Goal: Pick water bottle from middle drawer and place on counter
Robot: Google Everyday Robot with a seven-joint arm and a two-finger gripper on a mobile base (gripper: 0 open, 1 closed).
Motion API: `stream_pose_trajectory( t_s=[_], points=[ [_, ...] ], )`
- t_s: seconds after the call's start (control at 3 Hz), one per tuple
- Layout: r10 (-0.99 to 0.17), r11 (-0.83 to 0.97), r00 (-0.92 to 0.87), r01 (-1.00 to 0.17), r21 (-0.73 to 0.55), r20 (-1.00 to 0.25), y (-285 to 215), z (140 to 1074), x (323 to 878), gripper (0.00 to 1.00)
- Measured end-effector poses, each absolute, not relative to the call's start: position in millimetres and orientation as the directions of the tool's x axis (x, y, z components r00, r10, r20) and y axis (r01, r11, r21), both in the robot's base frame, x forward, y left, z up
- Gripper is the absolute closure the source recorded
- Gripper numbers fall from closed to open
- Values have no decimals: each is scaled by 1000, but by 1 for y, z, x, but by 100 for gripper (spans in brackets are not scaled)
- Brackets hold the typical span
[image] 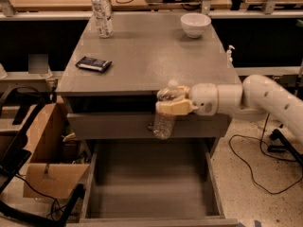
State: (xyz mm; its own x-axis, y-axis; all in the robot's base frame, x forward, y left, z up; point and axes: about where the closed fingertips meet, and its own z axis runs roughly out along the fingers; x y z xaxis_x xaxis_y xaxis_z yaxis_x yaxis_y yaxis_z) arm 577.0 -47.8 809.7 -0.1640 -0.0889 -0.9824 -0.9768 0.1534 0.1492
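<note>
In the camera view, the white robot arm [265, 98] reached in from the right, and its beige two-finger gripper [169, 103] hung at the front edge of the broad flat grey wooden counter [151, 56], above the open drawer. The gripper's fingers [176, 109] were clamped around the upper part of the small clear ribbed plastic water bottle [164, 123]. The bottle was held in the air, roughly upright. Its white cap rose just over the counter's front edge, and its lower body hung in front of the closed grey drawer front [109, 126] below that edge. Beneath it, the wide grey wooden middle drawer [151, 193] stood pulled out, showing its plain flat floor. The bottle was well above that floor and touched neither the drawer nor the counter. On the counter, a taller clear bottle with a white printed label [102, 14] stood at the far left corner. A white round bowl [195, 24] sat near the far right, and a flat dark packet [93, 64] lay toward the left side. An open brown cardboard box [45, 160] sat on the floor to the left of the cabinet. Black cables [251, 167] trailed over the speckled floor on the right.
</note>
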Motion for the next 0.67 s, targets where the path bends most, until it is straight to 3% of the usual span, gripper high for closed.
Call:
stream_pose_trajectory(
  t_s=[0.67],
  points=[
    [-118,247,-141,-963,108,-983,-78,948,589,100]
  ],
)
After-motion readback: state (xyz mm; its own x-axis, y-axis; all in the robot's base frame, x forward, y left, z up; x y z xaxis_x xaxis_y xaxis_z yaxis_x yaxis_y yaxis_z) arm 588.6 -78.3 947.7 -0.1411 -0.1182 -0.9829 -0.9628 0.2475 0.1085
